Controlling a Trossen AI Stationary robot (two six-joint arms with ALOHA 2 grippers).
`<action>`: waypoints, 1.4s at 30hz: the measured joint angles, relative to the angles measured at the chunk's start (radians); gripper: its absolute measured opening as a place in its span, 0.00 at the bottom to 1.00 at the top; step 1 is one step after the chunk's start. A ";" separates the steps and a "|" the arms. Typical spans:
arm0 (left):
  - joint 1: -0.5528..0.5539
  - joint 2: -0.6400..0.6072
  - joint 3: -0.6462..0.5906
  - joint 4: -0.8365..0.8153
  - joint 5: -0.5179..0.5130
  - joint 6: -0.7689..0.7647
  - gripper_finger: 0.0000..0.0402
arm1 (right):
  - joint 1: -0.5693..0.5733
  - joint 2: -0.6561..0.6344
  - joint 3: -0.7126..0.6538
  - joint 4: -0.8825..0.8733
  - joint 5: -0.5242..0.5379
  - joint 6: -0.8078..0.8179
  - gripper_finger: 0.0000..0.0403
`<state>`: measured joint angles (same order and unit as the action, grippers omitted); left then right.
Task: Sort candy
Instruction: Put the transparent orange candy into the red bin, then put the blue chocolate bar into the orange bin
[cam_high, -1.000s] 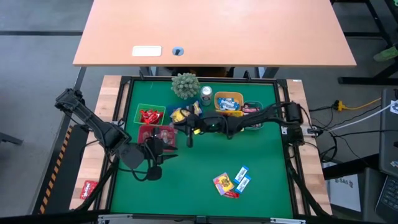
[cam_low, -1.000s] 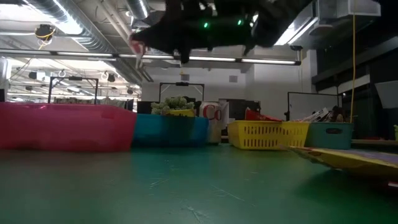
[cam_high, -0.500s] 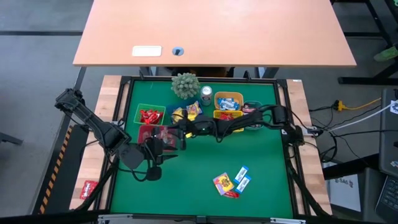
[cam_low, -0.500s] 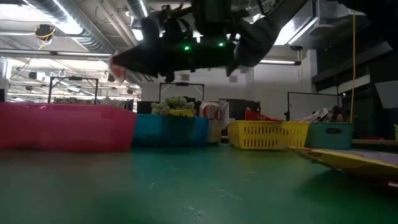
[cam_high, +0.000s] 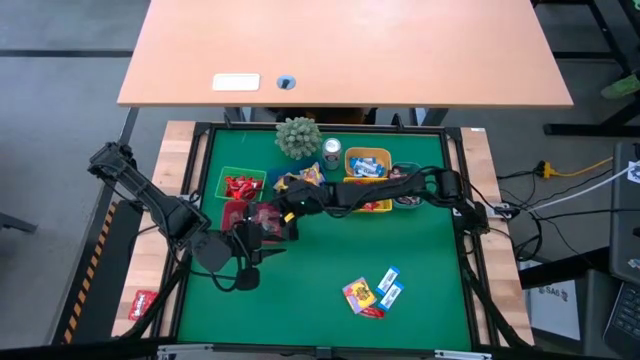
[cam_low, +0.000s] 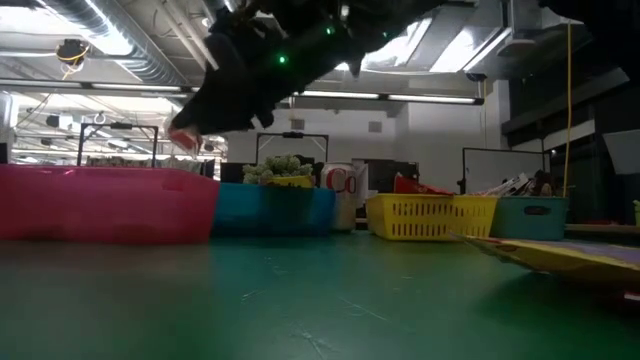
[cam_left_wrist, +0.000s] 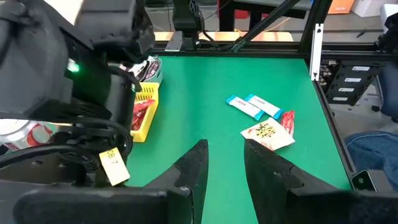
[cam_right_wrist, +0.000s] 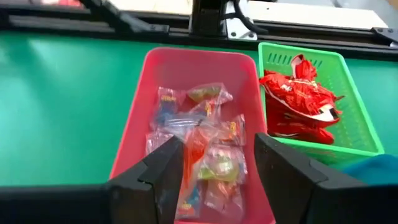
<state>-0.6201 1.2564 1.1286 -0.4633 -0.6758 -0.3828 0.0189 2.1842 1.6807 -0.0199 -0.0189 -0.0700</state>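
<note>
My right gripper reaches across from the table's right and hangs open over the pink bin, which holds several clear-wrapped candy pieces. An orange-red sweet shows between its fingers, close to one of them; the low view shows a reddish bit at the gripper's tip. My left gripper waits open and empty just near of the pink bin. Several loose candy pieces lie on the green mat toward the near right. My right gripper points slanting down over the pink bin with its fingers apart. The orange-red sweet stands right beside one finger; whether it touches that finger or lies loose in the bin, I cannot tell.
A green bin of red sweets sits beyond the pink one. A blue bin, yellow bins, a dark bin, a small plant and a silver can line the far side. One red sweet lies off the mat, left.
My right gripper has shifted a little sideways at the pink bin, tipping its fingers downward and coming lower, with the reddish sweet at its tip the whole way.
</note>
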 joint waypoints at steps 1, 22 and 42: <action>0.000 0.000 0.000 0.000 0.000 0.000 0.23 | 0.000 0.000 0.012 -0.021 0.000 -0.014 0.48; 0.000 0.000 0.000 0.002 0.000 0.000 0.23 | 0.047 -0.188 0.030 -0.601 0.012 -0.107 0.47; 0.079 0.001 0.000 0.008 0.000 0.000 0.23 | 0.481 -0.304 -0.099 -1.342 0.007 0.015 0.47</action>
<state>-0.5408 1.2572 1.1290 -0.4549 -0.6762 -0.3828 0.4996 1.8801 1.5820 -1.3623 -0.0123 -0.0546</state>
